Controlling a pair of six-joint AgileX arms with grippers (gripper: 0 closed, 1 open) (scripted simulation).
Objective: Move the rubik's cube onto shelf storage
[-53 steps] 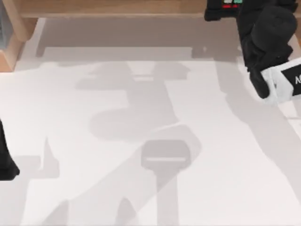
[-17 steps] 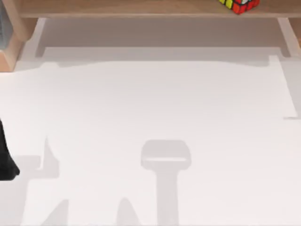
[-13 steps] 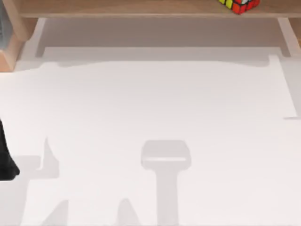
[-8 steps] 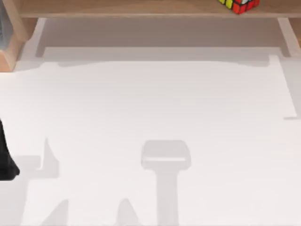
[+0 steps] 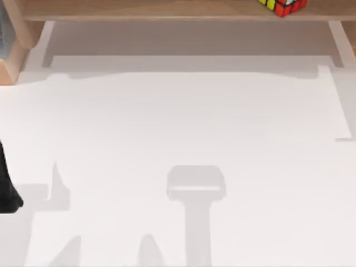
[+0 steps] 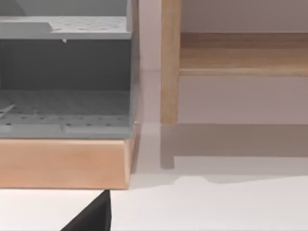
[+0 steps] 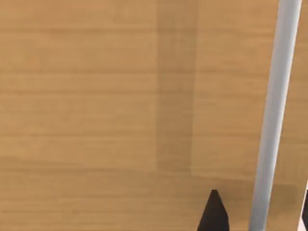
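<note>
Rubik's cube (image 5: 282, 6) on the shelf board (image 5: 167, 10) at the far edge of the table (image 5: 183, 122), toward the right; yellow and red tiles showing, partly cut by the frame edge. Resting free, nothing touching it. Left arm (image 5: 6, 186) parked at the table's left edge, well apart from the cube. Left wrist view: wooden shelf upright (image 6: 170, 62) beside a grey bin (image 6: 65, 72), dark fingertip (image 6: 91, 217) low in view. Right wrist view: wood grain close up, one dark fingertip (image 7: 214, 211) beside a pale grey strip (image 7: 272, 115). Grip state of either pincer: cannot tell
</note>
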